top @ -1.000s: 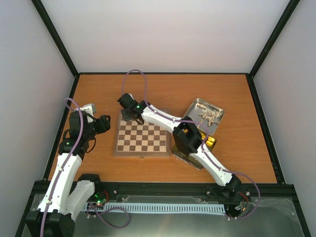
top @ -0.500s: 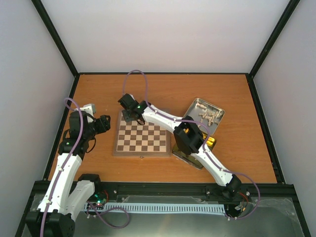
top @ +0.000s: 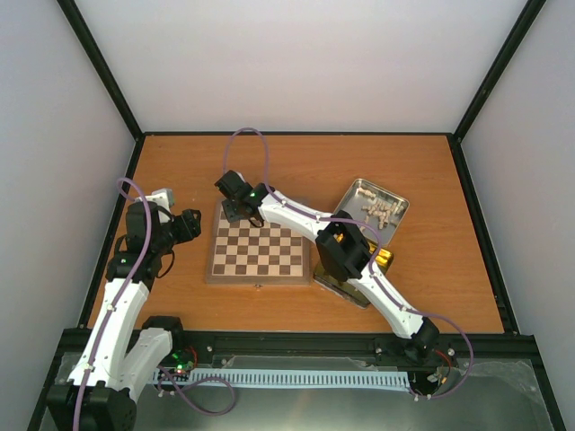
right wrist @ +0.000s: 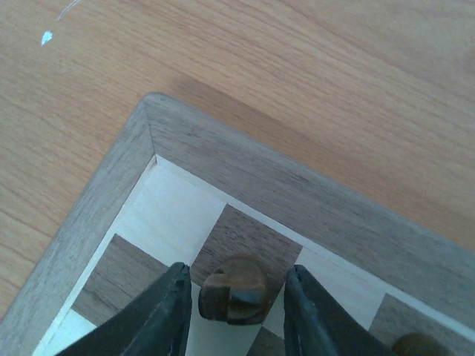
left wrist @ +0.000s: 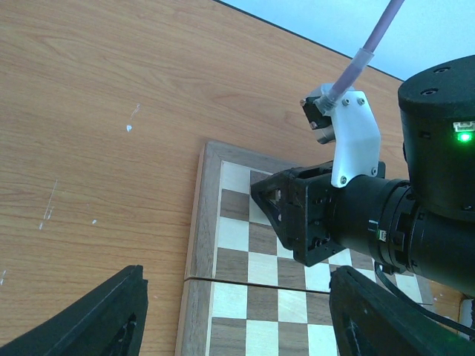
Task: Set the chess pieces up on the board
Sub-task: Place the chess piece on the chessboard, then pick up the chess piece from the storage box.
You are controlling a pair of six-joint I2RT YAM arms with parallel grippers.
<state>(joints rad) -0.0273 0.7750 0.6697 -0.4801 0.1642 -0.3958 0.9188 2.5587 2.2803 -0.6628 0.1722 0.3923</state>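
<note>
The board (top: 258, 253) lies in the middle of the table. My right gripper (top: 235, 209) hangs over its far left corner. In the right wrist view a dark brown chess piece (right wrist: 236, 289) stands on a dark square near the board's corner (right wrist: 297, 193), between the right gripper (right wrist: 236, 305) fingers (right wrist: 167, 315) with a gap on each side. Another dark piece (right wrist: 412, 345) peeks in at the bottom right. My left gripper (top: 190, 224) stays open beside the board's left edge (left wrist: 197, 259), its fingers (left wrist: 89, 319) wide apart and empty.
A metal tin (top: 358, 187) with several cream pieces (top: 377, 209) sits at the board's far right. A gold-lined lid (top: 384, 259) lies under the right arm. In the left wrist view the right arm's wrist (left wrist: 415, 222) hangs over the board.
The right jaws have spread apart from the dark piece, which now stands free on its square. The left arm has not moved.
</note>
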